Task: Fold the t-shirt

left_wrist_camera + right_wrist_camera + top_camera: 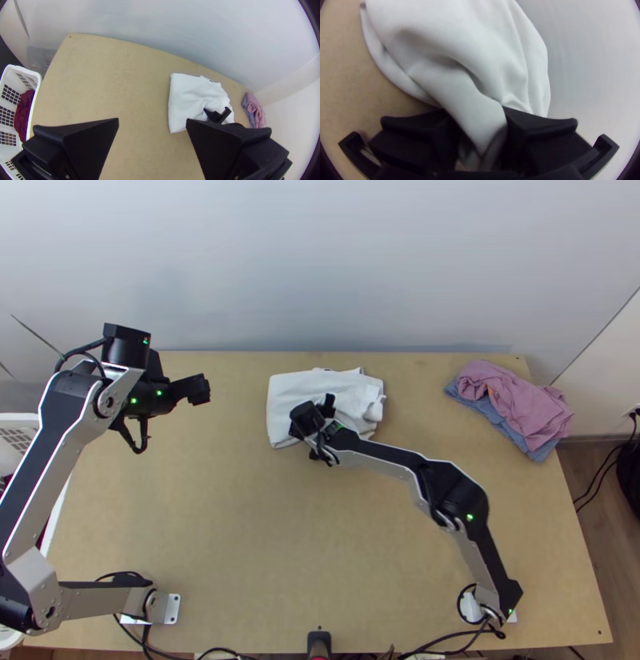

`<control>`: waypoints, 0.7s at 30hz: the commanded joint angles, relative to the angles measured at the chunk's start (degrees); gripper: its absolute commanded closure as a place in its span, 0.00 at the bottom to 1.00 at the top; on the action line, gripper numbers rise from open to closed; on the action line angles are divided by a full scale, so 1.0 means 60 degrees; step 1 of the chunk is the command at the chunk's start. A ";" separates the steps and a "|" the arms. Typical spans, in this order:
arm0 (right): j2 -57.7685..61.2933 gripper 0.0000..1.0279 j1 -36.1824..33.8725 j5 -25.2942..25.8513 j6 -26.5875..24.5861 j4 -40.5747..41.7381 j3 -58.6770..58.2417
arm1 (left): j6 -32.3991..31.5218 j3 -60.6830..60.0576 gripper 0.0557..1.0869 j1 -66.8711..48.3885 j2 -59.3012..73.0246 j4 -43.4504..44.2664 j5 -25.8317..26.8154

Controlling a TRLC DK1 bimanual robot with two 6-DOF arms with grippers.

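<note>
The white t-shirt (292, 392) lies as a compact folded bundle near the table's far edge, smooth on its left part and rumpled on its right. My right gripper (314, 430) is over its near part in the top view; in the right wrist view the right gripper (481, 133) is shut on a bunched strip of the white cloth (460, 76). Well left of the shirt, above the table, is my left gripper (200, 390). In the left wrist view the left gripper (152, 125) stands open, nothing between its fingers, with the shirt (186, 96) farther off.
A pink cloth (512, 392) and a blue-grey cloth (496, 418) lie bunched together at the table's far right. A white basket (37, 87) holding dark red cloth (24, 111) stands beside the table's left edge. Bare wood (224, 516) stretches across the table's near middle.
</note>
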 commanded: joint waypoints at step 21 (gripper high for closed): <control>-0.3942 0.97 -0.0157 0.2989 0.0085 0.2568 -0.1079 | -0.0047 0.0090 0.05 0.0069 -0.0504 -0.0051 0.0026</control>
